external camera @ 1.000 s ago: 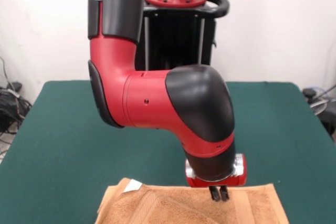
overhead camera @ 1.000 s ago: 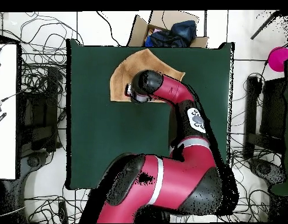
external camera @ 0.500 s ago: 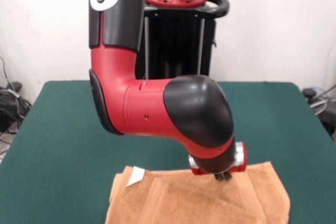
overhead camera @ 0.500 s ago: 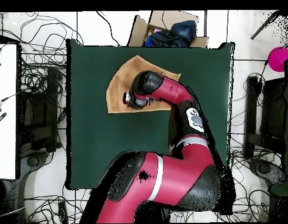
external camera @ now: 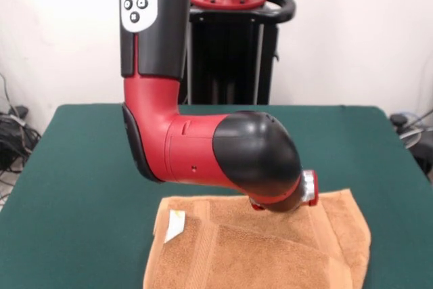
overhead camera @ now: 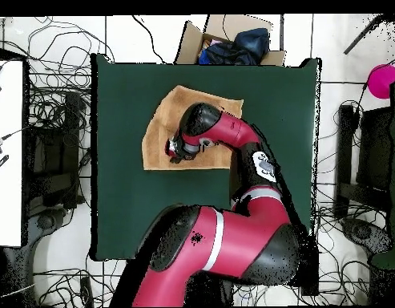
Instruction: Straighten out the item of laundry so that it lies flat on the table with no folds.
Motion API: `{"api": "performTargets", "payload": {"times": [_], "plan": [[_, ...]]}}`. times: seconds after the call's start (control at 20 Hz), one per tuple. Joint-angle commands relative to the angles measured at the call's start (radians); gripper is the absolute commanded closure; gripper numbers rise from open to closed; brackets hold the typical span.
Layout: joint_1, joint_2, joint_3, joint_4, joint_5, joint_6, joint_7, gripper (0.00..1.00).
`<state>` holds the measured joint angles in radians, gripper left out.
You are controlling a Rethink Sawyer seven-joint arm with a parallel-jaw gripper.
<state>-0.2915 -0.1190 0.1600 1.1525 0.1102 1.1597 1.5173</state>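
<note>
The orange-tan towel (external camera: 257, 255) lies on the dark green table (external camera: 74, 167) at the side far from the robot. Its white tag (external camera: 176, 225) shows at its left. A diagonal fold crosses it and its right corner is doubled over. The picture's bottom edge cuts off its near part. In the overhead view the towel (overhead camera: 164, 120) lies at the table's (overhead camera: 128, 200) upper middle. My gripper (overhead camera: 175, 148) points down onto the towel's edge nearest the robot, shut on the cloth. In the front view the black and red wrist (external camera: 298, 194) hides its tips.
A cardboard box (overhead camera: 232, 44) with dark blue cloth stands just past the table's far edge in the overhead view. A pink object (overhead camera: 384, 80) sits off the table at the right. Cables lie on the floor all around. The black pedestal (external camera: 230, 38) stands behind the table.
The gripper has moved toward the robot's base and the towel's edge has come with it. The towel now lies farther onto the table and more spread out.
</note>
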Motion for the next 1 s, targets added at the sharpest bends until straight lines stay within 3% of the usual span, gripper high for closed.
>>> {"api": "performTargets", "payload": {"times": [0.05,1.0], "plan": [[0.026,0.115,-0.019,0.143,-0.067,0.076,0.102,1.0],[0.034,0.105,-0.064,0.161,-0.083,0.196,0.13,1.0]]}}
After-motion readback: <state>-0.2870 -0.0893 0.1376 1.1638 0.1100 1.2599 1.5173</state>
